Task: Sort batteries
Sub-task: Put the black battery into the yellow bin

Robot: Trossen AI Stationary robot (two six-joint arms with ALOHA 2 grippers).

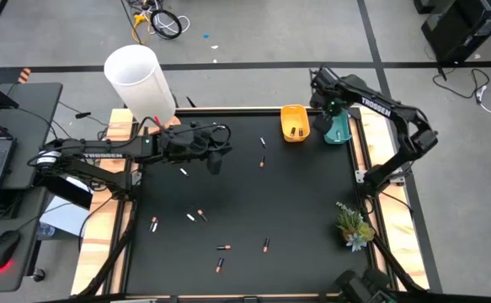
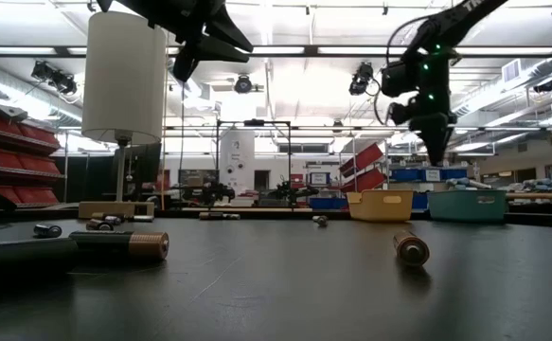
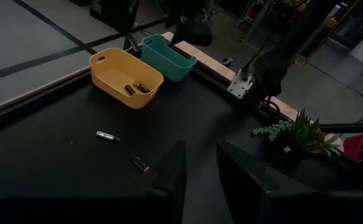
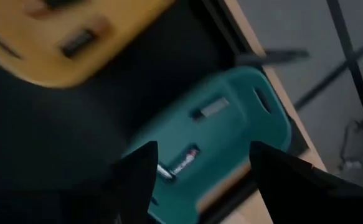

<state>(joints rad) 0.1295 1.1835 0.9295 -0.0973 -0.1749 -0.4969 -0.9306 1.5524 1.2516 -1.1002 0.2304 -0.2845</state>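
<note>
Several batteries lie scattered on the black table (image 1: 304,210), among them one (image 1: 184,172) near my left gripper and a pair (image 1: 196,216) further toward the near edge. At the far right stand a yellow tray (image 1: 294,118) holding two batteries (image 3: 135,88) and a teal tray (image 4: 243,118) holding three batteries (image 4: 180,164). My right gripper (image 4: 200,177) hangs open above the teal tray, pointing steeply down, with nothing between its fingers. My left gripper (image 3: 200,180) hovers high over the table's far left part, open with an empty gap.
A tall white cylinder (image 1: 140,76) stands at the table's far left corner. A small plant (image 1: 354,225) sits at the right edge. Two batteries (image 3: 106,135) lie on the mat between my left gripper and the trays. A laptop and mouse lie off the table, left.
</note>
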